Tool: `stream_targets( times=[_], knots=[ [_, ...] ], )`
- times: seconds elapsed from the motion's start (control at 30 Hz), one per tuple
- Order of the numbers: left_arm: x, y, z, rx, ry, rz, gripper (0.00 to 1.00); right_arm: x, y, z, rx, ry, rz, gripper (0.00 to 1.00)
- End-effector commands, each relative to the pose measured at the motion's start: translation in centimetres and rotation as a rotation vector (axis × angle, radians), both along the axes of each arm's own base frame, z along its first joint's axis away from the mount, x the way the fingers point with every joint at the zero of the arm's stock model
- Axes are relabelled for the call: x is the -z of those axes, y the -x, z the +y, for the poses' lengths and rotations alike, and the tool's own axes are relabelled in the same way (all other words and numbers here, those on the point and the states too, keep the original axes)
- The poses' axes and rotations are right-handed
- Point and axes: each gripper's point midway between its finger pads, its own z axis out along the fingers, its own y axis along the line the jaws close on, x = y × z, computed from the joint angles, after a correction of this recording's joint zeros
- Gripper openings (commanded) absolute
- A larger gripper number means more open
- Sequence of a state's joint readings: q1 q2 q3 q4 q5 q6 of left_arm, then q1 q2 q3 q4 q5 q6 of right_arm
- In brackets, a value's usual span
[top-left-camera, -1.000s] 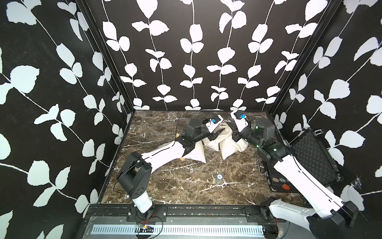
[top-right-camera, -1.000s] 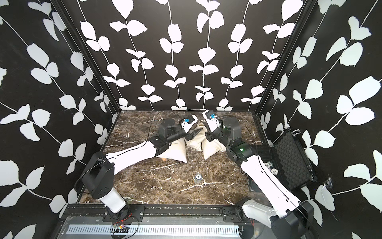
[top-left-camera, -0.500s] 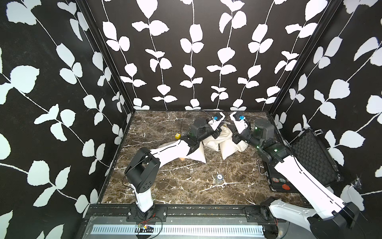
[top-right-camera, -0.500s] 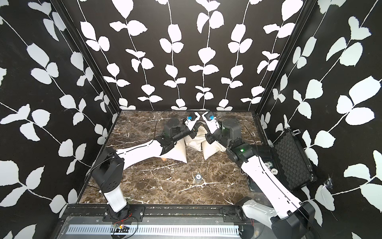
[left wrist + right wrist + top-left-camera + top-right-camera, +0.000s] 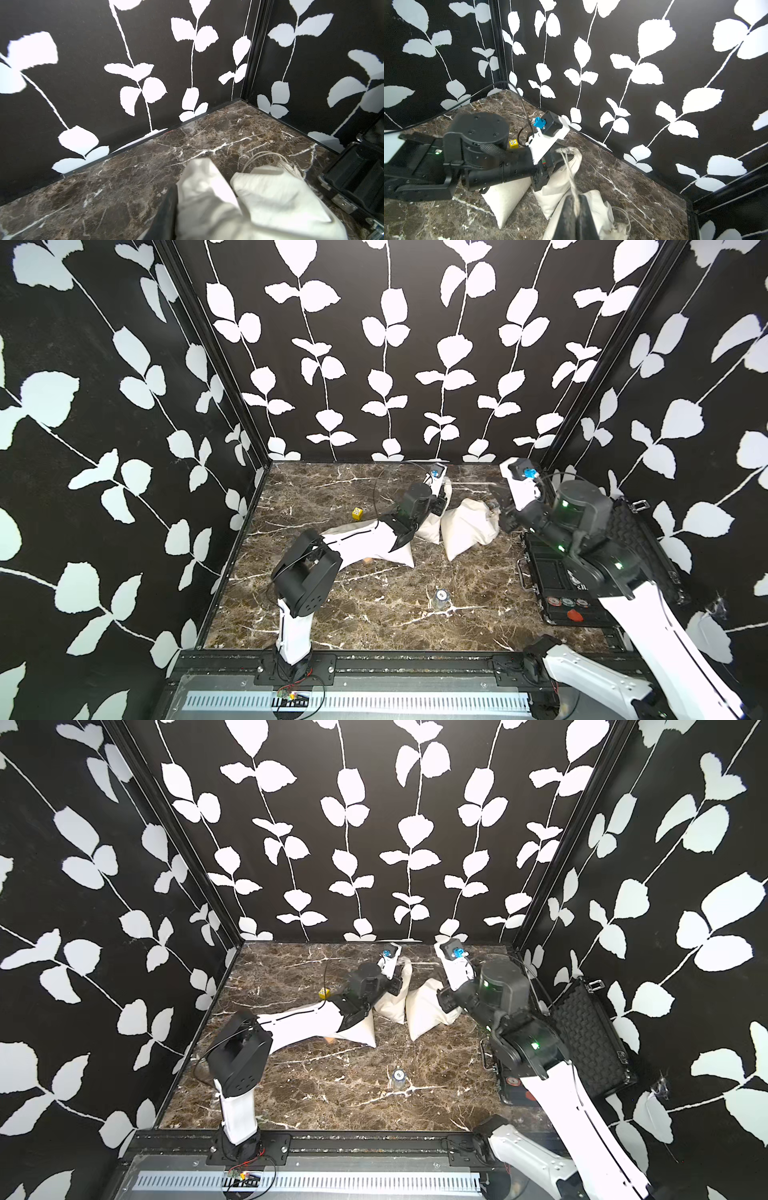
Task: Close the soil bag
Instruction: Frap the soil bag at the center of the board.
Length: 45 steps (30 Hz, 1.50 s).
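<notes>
The brown marble counter (image 5: 332,614) carries all items. Toward the left, a yellow die (image 5: 356,513) lies alone, apart from the bags. The left arm extends across a flat white bag (image 5: 400,558), which lies under its forearm.

The left hand (image 5: 440,506) is positioned at the neck of the soil bag (image 5: 432,529). This is the middle of three white cloth bags and lies near the back of the counter, at its centre. In the left wrist view, one dark finger (image 5: 166,212) lies against the bag's cloth. The other finger is hidden, so it cannot be determined whether this hand is clamped on the neck.

A drawstring (image 5: 569,174) runs in a straight line from the gathered neck of the soil bag to the right hand (image 5: 575,200). The right wrist view shows this hand's fingers together and clamped on that drawstring.

Under the right hand lies a third white bag (image 5: 463,531), just beside the soil bag on its right side. Loose string loops (image 5: 620,216) lie at its end. In front of the bags, well apart from them, a small clear container (image 5: 440,598) stands on the counter. At the right edge, an open black case (image 5: 548,576) rests on the counter beneath the right arm.
</notes>
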State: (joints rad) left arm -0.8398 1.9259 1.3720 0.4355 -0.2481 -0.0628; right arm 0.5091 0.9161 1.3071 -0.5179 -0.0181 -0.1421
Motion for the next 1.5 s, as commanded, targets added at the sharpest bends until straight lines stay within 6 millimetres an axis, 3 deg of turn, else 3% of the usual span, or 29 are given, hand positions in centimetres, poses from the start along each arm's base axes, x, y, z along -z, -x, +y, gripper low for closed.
stream_targets(
  times=[0.0, 0.13, 0.2, 0.3, 0.4, 0.57, 0.77, 0.9, 0.93, 1.13, 1.27, 1.37, 1.47],
  knots=[
    [13.6, -2.4, 8.7, -0.297, -0.294, 0.307, 0.19, -13.5, 5.9, -5.5, 0.112, -0.217, -0.427, 0.0],
    [16.2, -2.5, 10.8, -0.345, -0.252, 0.412, 0.11, -13.3, 6.9, -7.8, 0.204, -0.228, -0.454, 0.0],
    [16.7, -2.7, 12.0, -0.367, -0.243, 0.437, 0.09, -12.6, 6.6, -7.7, 0.209, -0.224, -0.441, 0.0],
    [16.7, -3.1, 13.7, -0.396, -0.253, 0.445, 0.12, -11.2, 5.2, -6.1, 0.169, -0.209, -0.386, 0.0],
    [15.7, -2.6, 12.8, -0.305, -0.23, 0.416, 0.27, -9.5, 2.6, -2.7, 0.069, -0.201, -0.313, 0.0],
    [7.9, -0.5, 10.0, -0.075, -0.053, 0.228, 0.59, -7.2, -1.3, 1.9, -0.049, -0.186, -0.201, 0.0],
    [-0.7, 3.0, 8.1, 0.137, 0.02, 0.073, 0.78, -6.3, -3.9, 5.4, -0.15, -0.193, -0.139, 0.0],
    [-5.6, 5.7, 7.6, 0.238, 0.02, -0.048, 0.87, -6.4, -4.4, 6.8, -0.206, -0.195, -0.12, 0.0],
    [-6.8, 7.3, 6.6, 0.288, 0.026, -0.073, 0.89, -6.4, -4.5, 7.1, -0.218, -0.195, -0.116, 0.0],
    [-13.1, 10.0, 5.0, 0.4, 0.052, -0.18, 0.9, -6.8, -4.3, 8.1, -0.271, -0.2, -0.109, 0.0],
    [-15.7, 10.4, 3.3, 0.463, 0.059, -0.224, 0.87, -7.4, -3.8, 8.3, -0.288, -0.206, -0.12, 0.0],
    [-17.2, 9.4, 2.5, 0.455, 0.051, -0.24, 0.78, -7.6, -3.4, 8.4, -0.303, -0.204, -0.12, 0.0],
    [-18.5, 8.2, 1.7, 0.435, 0.058, -0.254, 0.62, -7.5, -3.1, 8.4, -0.308, -0.2, -0.118, 0.0]
  ],
)
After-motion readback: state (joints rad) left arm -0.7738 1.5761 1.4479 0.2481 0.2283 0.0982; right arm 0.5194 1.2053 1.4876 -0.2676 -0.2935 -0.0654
